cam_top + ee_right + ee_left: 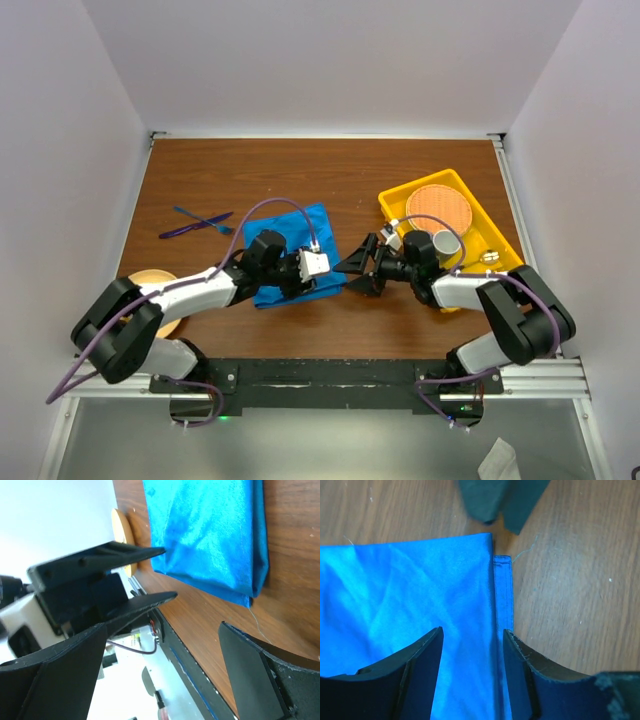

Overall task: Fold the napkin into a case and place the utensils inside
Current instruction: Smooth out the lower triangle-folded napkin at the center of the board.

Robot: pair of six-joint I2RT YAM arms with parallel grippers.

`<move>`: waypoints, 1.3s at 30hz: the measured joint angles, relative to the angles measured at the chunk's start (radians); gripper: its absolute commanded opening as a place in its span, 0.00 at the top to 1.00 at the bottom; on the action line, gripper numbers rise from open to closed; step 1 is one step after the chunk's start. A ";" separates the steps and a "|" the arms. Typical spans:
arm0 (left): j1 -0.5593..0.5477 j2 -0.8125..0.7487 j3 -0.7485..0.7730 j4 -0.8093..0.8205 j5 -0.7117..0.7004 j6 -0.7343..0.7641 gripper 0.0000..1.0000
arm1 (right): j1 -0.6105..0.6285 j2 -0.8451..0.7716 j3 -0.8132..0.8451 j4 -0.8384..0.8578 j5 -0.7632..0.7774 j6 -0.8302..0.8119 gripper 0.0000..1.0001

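- Straight ahead of the left gripper (pixel 471 632), the right gripper (pixel 352 272) blocks the path, tips almost meeting.
- Just behind the right gripper, the yellow tray (pixel 487 232) crowds retreat.
- To the far side of both, bare table (pixel 300 170) gives passage.
- The utensils (pixel 197 222) lie well off behind the left gripper.

The bright blue napkin (pixel 300 232) lies folded flat, its layered edge between the parted jaws of my left tool (pixel 470 642). The thin blue and purple utensils (pixel 197 222) lie crossed, well off to that tool's left.
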 measured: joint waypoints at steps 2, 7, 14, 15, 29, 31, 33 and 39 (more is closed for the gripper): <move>0.000 -0.029 -0.016 0.000 0.007 0.042 0.43 | 0.011 0.020 0.000 0.034 0.008 0.019 0.02; -0.007 -0.101 -0.089 0.005 0.010 0.131 0.43 | 0.044 0.052 0.000 0.091 0.034 0.047 0.02; -0.054 -0.105 -0.111 0.012 -0.009 0.198 0.47 | 0.071 0.104 0.001 0.114 0.073 0.050 0.02; -0.060 -0.105 -0.112 0.012 -0.012 0.202 0.48 | 0.071 0.117 0.003 0.115 0.079 0.050 0.02; -0.116 -0.047 -0.114 0.039 -0.082 0.280 0.55 | 0.079 0.189 0.051 0.126 0.113 0.053 0.02; -0.118 -0.040 -0.114 0.039 -0.090 0.285 0.55 | 0.080 0.188 0.061 0.119 0.113 0.055 0.02; -0.118 -0.039 -0.114 0.039 -0.096 0.288 0.57 | 0.085 0.185 0.072 0.105 0.113 0.054 0.02; -0.118 -0.026 -0.114 0.048 -0.111 0.302 0.62 | 0.100 0.180 0.091 0.075 0.131 0.049 0.02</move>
